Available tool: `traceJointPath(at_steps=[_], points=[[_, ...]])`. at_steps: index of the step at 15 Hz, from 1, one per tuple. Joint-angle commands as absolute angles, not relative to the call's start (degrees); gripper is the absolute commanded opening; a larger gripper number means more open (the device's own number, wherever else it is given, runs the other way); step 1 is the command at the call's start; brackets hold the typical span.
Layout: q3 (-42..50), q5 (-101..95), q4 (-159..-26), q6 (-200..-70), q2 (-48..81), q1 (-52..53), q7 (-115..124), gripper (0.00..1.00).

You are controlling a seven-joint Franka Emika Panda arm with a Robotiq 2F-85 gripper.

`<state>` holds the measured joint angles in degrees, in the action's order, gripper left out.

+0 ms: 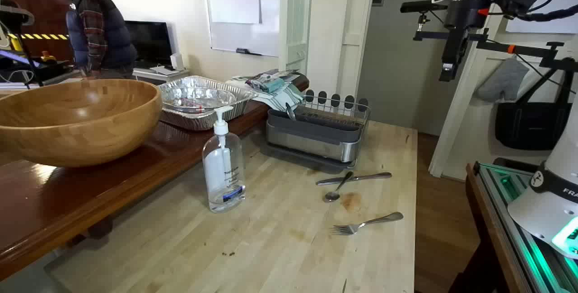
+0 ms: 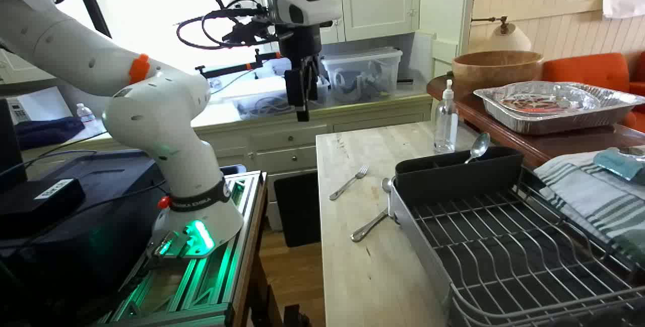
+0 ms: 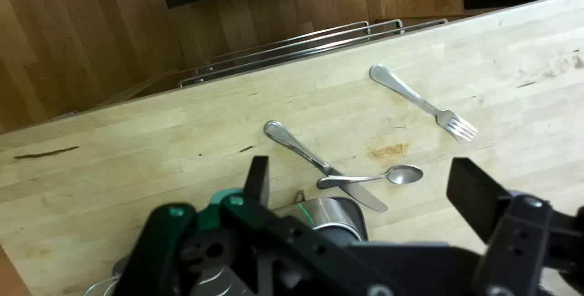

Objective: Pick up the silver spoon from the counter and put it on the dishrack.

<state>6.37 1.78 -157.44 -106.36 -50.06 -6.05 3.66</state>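
Observation:
The silver spoon point(image 1: 332, 197) lies on the pale wood counter point(image 1: 280, 248), its handle crossing over a table knife point(image 1: 375, 176). In the wrist view the spoon point(image 3: 405, 174) lies between the fingertips in the picture, bowl to the right. It also shows in an exterior view point(image 2: 387, 184), partly hidden by the dishrack point(image 2: 422, 251). The silver-grey dishrack point(image 1: 311, 141) stands close beside the knife and spoon. A dark caddy on it holds another spoon point(image 2: 479, 146). My gripper point(image 3: 365, 184) is open and empty. It hangs in the air point(image 2: 302, 110), well above counter height.
A fork point(image 3: 406, 93) lies on the counter near the knife. A clear pump bottle point(image 1: 224, 171) stands farther along. A reddish-brown table beside the counter bears a wooden bowl point(image 1: 81, 126), foil trays point(image 2: 559, 110) and a striped towel point(image 2: 589, 191).

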Motion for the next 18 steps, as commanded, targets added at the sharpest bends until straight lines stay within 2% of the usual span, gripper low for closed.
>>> traceJointPath(at_steps=[1,6,10,18], points=[[5.88,2.18,-157.34,-106.23,-49.97,-6.63,3.26,1.00],[5.88,2.17,-157.34,-106.23,-49.97,-6.63,3.26,1.00],[0.64,3.94,-157.35,-115.76,-45.28,-8.32,15.89,1.00],[-7.10,10.42,-157.41,-126.17,-35.94,-9.34,39.48,1.00]])
